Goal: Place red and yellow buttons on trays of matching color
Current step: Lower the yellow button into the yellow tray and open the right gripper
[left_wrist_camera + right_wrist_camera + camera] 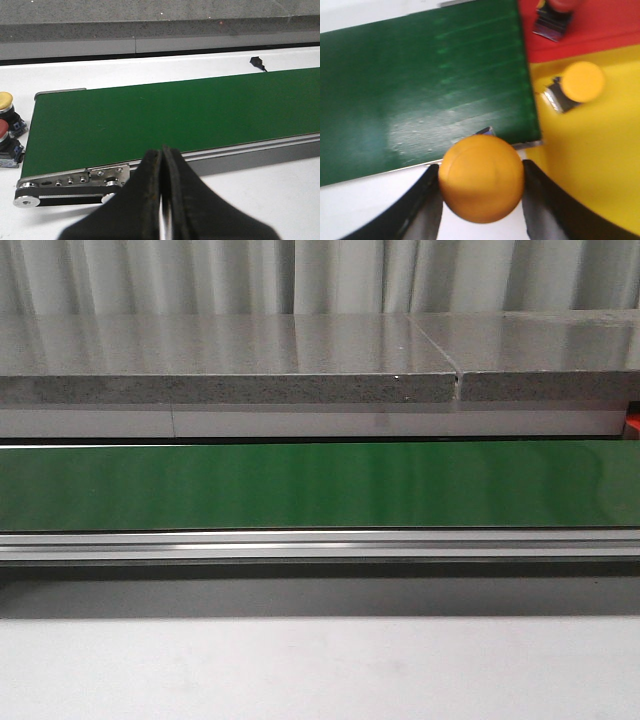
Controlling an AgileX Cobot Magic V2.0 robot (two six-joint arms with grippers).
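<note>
On flat yellow plastic tray (600, 165): one yellow-capped push button (577, 84). My right gripper (481, 200) clamps another round yellow button (481, 178); left gripper (162, 200) clenched, empty.

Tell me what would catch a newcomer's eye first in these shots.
The big yellow button clamped in the right gripper, near the green belt's end beside the yellow tray. That tray already holds another yellow button. The left gripper is shut, empty.

A yellow button (481, 178) sits clamped in the right gripper (481, 200); another yellow button (579, 84) lies on the yellow tray (590, 165); a red button (555, 15) rests on the red tray (600, 25); one yellow button (7, 110) and one red button (6, 142) wait beside the belt's end.
</note>
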